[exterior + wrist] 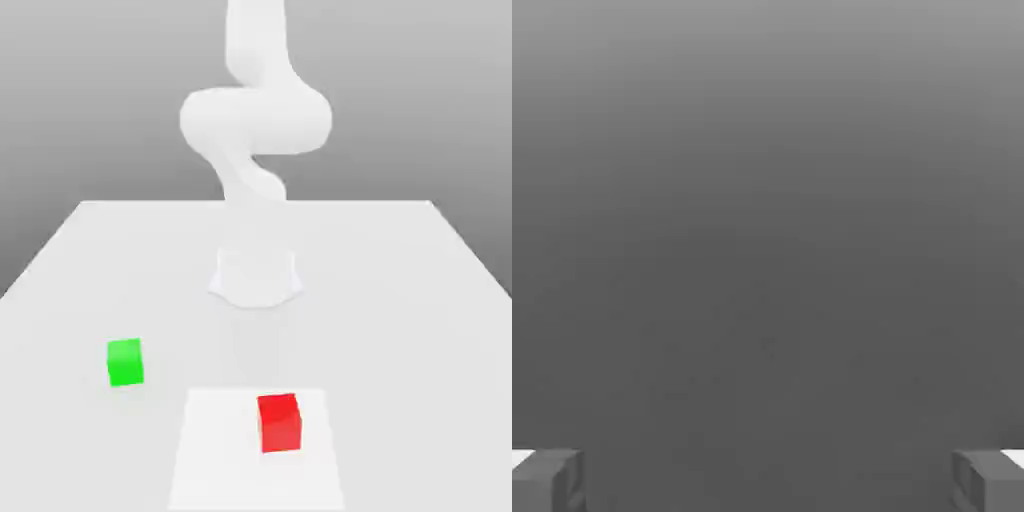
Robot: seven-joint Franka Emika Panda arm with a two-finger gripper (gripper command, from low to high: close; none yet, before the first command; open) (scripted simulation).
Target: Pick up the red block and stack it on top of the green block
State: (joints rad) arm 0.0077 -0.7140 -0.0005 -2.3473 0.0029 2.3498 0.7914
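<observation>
Sitting on the white square, red block; green block on the tabletop, toward the exterior view's left, apart from red. Jaws spread wide, nothing between them.

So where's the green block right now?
In the exterior view, the green block sits on the table, toward the exterior view's left, beyond the white square under the red block.

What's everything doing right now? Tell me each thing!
Red block: sitting on the white square, not stacked.
Green block: on the table, nothing on top.
White square: lying flat, red block on it.
Gripper: open, holding nothing.
</observation>
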